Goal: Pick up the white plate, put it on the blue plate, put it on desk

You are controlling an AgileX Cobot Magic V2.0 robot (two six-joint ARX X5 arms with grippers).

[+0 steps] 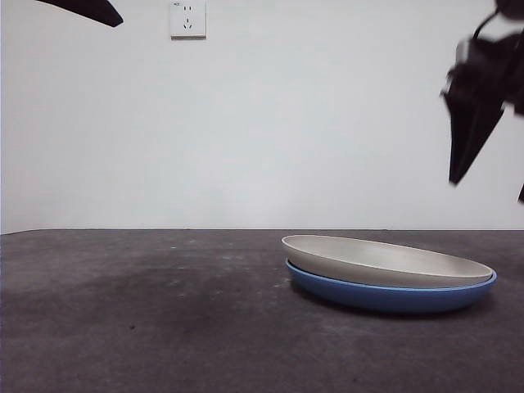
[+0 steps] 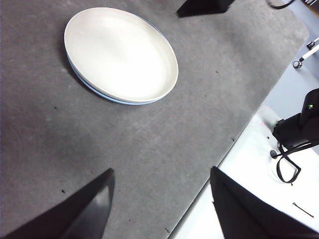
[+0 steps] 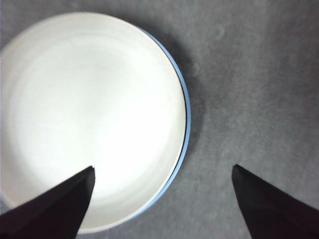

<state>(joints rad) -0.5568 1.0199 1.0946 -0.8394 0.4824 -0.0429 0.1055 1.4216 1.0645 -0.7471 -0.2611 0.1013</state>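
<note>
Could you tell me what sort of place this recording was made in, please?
Probably a robot lab bench: a plain white wall with a socket, a bare grey desk, and the white plate stacked on the blue plate under the open right end effector.

White plate (image 1: 385, 260) sits slightly tilted on the blue plate (image 1: 385, 295), on the desk (image 1: 147, 311). Right gripper (image 1: 475, 123) hangs above the plates. Wall socket (image 1: 187, 18) far up-left of them.

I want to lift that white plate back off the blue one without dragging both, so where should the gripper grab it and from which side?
Grip the white plate by its rim at the raised edge, left in the front view, where it sits tilted and clear of the blue plate. The open right gripper hangs above it and looks best placed; it would likely come down with one jaw inside the rim and one outside.
</note>
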